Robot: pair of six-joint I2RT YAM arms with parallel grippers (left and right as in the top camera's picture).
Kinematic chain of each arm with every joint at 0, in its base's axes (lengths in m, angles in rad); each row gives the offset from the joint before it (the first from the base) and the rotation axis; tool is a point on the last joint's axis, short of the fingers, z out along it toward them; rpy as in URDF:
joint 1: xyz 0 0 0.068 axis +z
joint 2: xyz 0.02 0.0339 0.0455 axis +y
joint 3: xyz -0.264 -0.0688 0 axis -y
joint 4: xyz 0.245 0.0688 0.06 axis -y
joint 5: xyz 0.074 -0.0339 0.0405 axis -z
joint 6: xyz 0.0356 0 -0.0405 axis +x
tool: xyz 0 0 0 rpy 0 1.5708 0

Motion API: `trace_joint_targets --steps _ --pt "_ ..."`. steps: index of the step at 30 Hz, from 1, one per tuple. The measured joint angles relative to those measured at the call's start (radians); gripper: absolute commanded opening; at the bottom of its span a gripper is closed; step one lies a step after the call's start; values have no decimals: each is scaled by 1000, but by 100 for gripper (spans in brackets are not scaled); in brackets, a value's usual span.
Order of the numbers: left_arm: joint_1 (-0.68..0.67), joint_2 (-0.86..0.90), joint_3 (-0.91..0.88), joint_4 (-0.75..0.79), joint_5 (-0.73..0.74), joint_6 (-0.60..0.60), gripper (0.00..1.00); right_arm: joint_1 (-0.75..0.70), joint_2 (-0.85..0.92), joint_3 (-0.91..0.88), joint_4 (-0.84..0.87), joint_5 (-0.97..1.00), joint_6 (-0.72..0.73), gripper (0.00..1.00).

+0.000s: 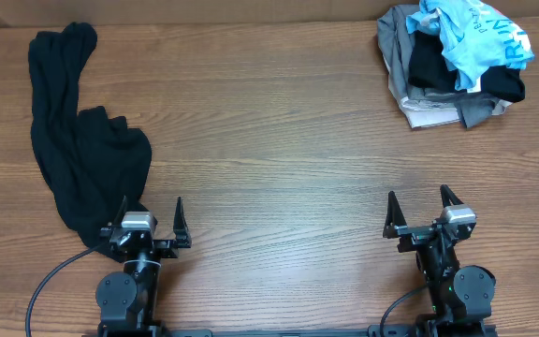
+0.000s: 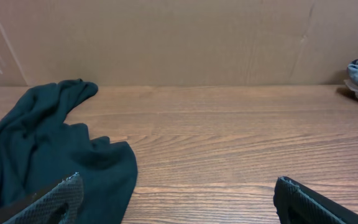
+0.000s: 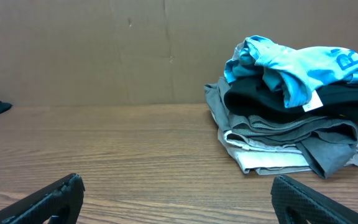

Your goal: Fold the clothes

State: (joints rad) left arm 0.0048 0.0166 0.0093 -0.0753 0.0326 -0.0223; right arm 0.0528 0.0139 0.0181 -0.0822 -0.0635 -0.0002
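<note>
Jaws on both arms stand wide apart, gripping nothing, at the near edge of the desk (image 1: 279, 140). The black T-shirt (image 1: 82, 159) lies crumpled in a long strip along the desk's left side, its near end reaching the left jaws. A heap of clothes (image 1: 438, 103) with a light blue garment (image 1: 480, 37) on top rests at the far right corner, well apart from the right jaws.
</note>
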Motion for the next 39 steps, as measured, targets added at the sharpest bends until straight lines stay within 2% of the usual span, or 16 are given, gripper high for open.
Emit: trace_joint_targets --steps 39 --pt "0 0 0 0 0 0 100 0 0 0 8 24 -3 100"
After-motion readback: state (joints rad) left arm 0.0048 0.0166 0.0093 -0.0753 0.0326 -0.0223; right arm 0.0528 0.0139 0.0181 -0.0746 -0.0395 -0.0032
